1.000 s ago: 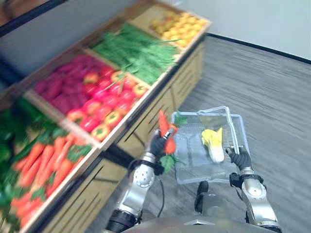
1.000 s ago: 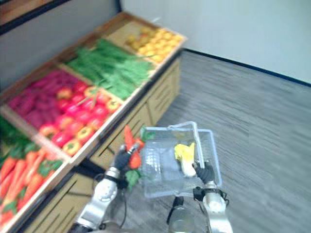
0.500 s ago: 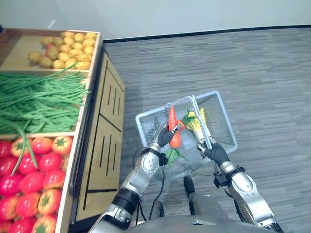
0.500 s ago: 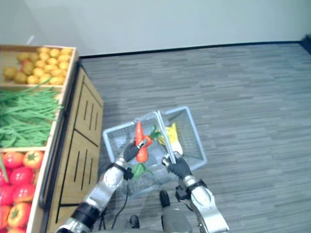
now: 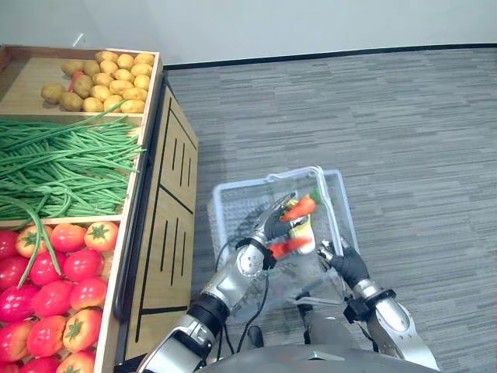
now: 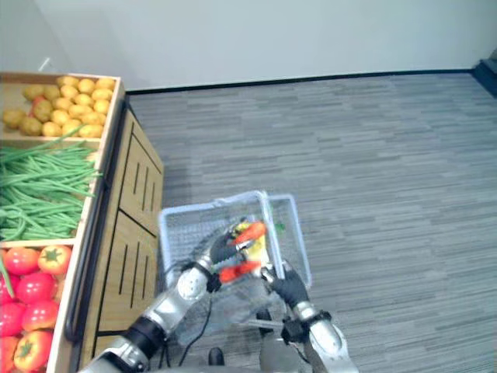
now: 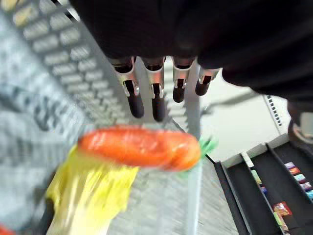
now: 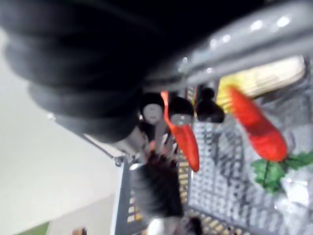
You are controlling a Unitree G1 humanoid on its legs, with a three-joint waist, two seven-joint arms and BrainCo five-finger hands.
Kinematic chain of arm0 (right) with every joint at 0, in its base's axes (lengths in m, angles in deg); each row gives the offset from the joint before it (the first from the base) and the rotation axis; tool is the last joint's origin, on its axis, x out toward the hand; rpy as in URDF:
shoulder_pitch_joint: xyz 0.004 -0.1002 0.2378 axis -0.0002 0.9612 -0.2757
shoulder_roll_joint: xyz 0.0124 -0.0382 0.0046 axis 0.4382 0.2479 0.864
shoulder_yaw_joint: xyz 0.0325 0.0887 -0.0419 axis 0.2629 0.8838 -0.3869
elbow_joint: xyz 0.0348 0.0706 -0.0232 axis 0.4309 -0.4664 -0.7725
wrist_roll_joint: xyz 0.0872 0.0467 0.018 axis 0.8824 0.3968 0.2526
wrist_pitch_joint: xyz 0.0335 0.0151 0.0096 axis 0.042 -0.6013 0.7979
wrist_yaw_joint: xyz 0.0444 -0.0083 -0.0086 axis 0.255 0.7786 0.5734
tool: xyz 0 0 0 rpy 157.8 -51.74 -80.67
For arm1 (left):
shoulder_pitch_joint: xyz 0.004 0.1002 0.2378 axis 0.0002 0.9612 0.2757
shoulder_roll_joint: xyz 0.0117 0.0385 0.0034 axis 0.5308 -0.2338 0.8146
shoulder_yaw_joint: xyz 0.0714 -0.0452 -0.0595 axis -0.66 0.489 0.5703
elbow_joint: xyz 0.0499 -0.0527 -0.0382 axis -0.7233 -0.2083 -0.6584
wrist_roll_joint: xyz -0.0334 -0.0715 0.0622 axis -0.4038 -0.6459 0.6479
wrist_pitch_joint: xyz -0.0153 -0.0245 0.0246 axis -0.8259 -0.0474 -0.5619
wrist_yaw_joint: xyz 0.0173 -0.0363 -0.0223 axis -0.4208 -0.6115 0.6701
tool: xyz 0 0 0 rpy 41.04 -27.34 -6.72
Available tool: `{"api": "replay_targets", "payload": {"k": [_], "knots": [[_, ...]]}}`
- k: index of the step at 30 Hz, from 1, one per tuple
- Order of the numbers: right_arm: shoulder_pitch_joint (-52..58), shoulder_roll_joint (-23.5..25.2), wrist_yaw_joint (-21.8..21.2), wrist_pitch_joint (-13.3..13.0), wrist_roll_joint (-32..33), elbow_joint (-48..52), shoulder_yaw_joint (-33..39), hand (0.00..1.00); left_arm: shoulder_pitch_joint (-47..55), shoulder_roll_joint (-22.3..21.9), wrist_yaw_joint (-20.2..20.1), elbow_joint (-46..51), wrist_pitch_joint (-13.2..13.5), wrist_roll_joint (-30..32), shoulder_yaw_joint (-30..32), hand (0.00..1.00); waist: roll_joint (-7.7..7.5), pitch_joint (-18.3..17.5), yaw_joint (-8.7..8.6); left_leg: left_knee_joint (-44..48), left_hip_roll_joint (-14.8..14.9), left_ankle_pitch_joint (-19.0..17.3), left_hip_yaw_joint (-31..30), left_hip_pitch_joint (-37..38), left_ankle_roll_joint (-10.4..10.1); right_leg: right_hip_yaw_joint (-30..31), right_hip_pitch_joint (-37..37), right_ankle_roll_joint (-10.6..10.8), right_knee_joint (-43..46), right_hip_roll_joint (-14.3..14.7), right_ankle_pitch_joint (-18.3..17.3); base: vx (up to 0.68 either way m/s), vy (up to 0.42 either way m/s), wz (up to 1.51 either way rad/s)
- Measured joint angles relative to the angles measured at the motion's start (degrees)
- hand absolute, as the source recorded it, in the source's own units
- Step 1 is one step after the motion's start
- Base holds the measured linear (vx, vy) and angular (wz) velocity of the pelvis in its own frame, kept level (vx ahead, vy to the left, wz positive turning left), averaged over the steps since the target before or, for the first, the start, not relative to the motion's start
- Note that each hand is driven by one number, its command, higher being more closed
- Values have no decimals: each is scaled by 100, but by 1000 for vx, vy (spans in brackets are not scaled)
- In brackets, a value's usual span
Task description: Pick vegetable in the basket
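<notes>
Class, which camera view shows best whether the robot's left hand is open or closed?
The left wrist view: the left hand shows close, fingers straight, gripping nothing, a carrot beyond their tips. Both eye views show that hand from farther off, over the basket, fingers extended. The right wrist view does not settle it.

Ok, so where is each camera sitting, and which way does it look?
Left eye view: on the head, looking down at basket and vegetable stand; left hand and right hand show.
Right eye view: beside it, same scene.
Left wrist view: along the left hand's straight fingers toward a carrot.
Right wrist view: past fingers curled round the basket handle, into the basket.
All share basket and carrot.
</notes>
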Motion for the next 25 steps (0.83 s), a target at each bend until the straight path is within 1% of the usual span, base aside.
{"api": "replay_targets", "payload": {"k": [1, 2, 4, 5, 6, 7, 8, 9, 10, 11, 12, 13, 14, 15, 16, 17, 18, 19, 21, 22, 23, 24, 25], "knots": [[68, 10, 96, 32, 113, -100, 226, 100, 95, 136, -53, 249, 27, -140, 5, 0, 16, -39, 1, 0, 4, -3, -9, -23, -4, -15, -17, 27, 0, 1, -26, 11, -9, 7], [159, 54, 260, 76, 282, -301, 702, 100, 269, 475, -169, 725, 79, -428, 43, 0, 51, -79, -3, -3, 9, -7, -18, -36, -13, -37, -31, 32, 0, 1, -35, 20, -9, 6], [177, 83, 490, 78, 393, -701, 1422, 100, 461, 1021, -424, 1372, 138, -1077, 129, 0, 128, -136, -3, -10, 12, -6, -32, -37, -11, -66, -28, 35, 0, 0, -38, 22, -5, 5], [167, 84, 559, 79, 394, -796, 1597, 100, 489, 1136, -493, 1495, 168, -1320, 144, 0, 148, -153, -3, -12, 11, -4, -36, -35, -8, -74, -24, 40, -1, -4, -34, 21, 6, 8], [121, 82, 665, 78, 393, -978, 1869, 100, 550, 1278, -644, 1717, 205, -1763, 229, 0, 187, -183, -6, -13, 8, -4, -59, -29, -8, -106, -6, 47, -2, -16, -13, 20, 15, 10], [38, 84, 762, 78, 393, -1191, 2056, 100, 649, 1347, -742, 1952, 220, -2158, 341, 0, 200, -222, -15, -16, 4, -4, -78, -28, -8, -131, 1, 48, -3, -24, -6, 19, 18, 10], [23, 97, 798, 78, 387, -1320, 2140, 100, 701, 1342, -816, 2047, 247, -2375, 399, 0, 199, -251, -12, -20, 4, -4, -83, -29, -8, -136, 1, 49, -5, -25, -5, 28, 19, 10], [-151, 152, 914, 78, 373, -1662, 2346, 100, 842, 1325, -962, 2201, 336, -3018, 514, 0, 188, -329, -7, -34, 6, -1, -117, -28, -8, -172, 6, 49, -5, -26, -6, 28, 13, 6], [-167, 157, 928, 78, 369, -1692, 2366, 100, 854, 1322, -982, 2206, 342, -3089, 524, 0, 194, -339, -5, -35, 6, -1, -121, -28, -8, -175, 8, 49, -5, -26, -6, 33, 12, 9], [-260, 167, 1031, 77, 248, -1964, 2535, 100, 983, 1246, -1159, 2186, 345, -3821, 685, 0, 171, -389, 7, -44, 8, 4, -146, -26, -10, -201, 15, 48, -7, -29, -8, 19, 6, 6], [-274, 169, 1054, 76, 246, -2042, 2586, 100, 1051, 1201, -1187, 2177, 340, -4015, 778, 0, 188, -411, 19, -48, 8, 6, -152, -26, -8, -209, 17, 48, -7, -30, -8, 14, 5, 9], [-288, 189, 1108, 76, 245, -2203, 2698, 100, 1180, 1039, -1207, 2058, 340, -4234, 1040, 0, 154, -418, 21, -71, 8, 21, -164, -24, -11, -233, 18, 48, -7, -35, -8, 3, -1, 11], [-400, 246, 1140, 74, 202, -2400, 2864, 100, 1246, 820, -1178, 1712, 343, -4251, 1380, 0, 162, -443, 21, -89, 17, 29, -197, -1, -9, -282, 47, 51, -39, -37, -9, -4, -4, 12], [-434, 282, 1159, 73, 156, -2512, 2944, 100, 1264, 714, -1136, 1468, 340, -4238, 1579, 0, 149, -447, 6, -89, 23, 29, -213, 22, -10, -299, 74, 58, -40, -34, -16, -9, -10, 10], [-453, 350, 1206, 72, 135, -2719, 3070, 100, 1258, 508, -996, 830, 320, -4084, 1971, 0, 89, -440, 1, -93, 42, 23, -221, 64, -21, -319, 122, 57, -42, -19, -30, -11, -17, 5], [-491, 402, 1213, 73, 134, -2883, 3137, 100, 1226, 324, -822, 117, 286, -3848, 2357, 0, 114, -498, 0, -92, 59, 17, -224, 69, -30, -325, 131, 53, -42, -7, -34, 0, 0, 0], [-493, 429, 1214, 73, 135, -2952, 3161, 100, 1207, 224, -698, -283, 225, -3636, 2573, 0, 96, -495, -1, -94, 64, 12, -223, 73, -39, -328, 136, 55, -42, -3, -37, 0, 0, 0], [-483, 571, 1250, 105, 93, -3004, 3292, 100, 1159, 41, -237, -1282, -145, -2658, 3052, 0, 91, -493, -2, -95, 79, 2, -217, 76, -55, -330, 139, 49, -42, 9, -44, 0, 0, 0], [-469, 630, 1279, 153, 28, -3005, 3305, 100, 1184, 20, -4, -1945, -324, -2130, 3253, 0, 86, -489, -4, -100, 96, -10, -203, 96, -77, -330, 148, 46, -42, 25, -56, -8, -15, -4], [-468, 654, 1299, 191, 23, -3011, 3308, 100, 1214, 19, 118, -2440, -387, -1824, 3412, 0, 87, -488, -3, -109, 113, -11, -189, 151, -94, -329, 181, 37, -42, 42, -70, 9, -19, -6], [-469, 688, 1357, 237, -42, -3015, 3325, 100, 1266, 14, 268, -3111, -501, -1472, 3719, 0, 83, -488, -3, -153, 148, -37, -171, 201, -143, -328, 230, 19, -43, 77, -97, 9, -25, -9], [-470, 743, 1401, 252, -166, -3014, 3344, 100, 1318, 17, 372, -3673, -603, -1255, 4082, 0, 77, -490, 4, -181, 184, -51, -143, 261, -167, -326, 264, -32, -43, 114, -134, 15, -23, -8], [-476, 793, 1407, 253, -205, -3014, 3377, 100, 1368, 29, 433, -3999, -649, -1160, 4351, 0, 77, -490, 10, -182, 209, -67, -133, 270, -193, -326, 284, -54, -43, 140, -149, 10, -15, -6]]}}
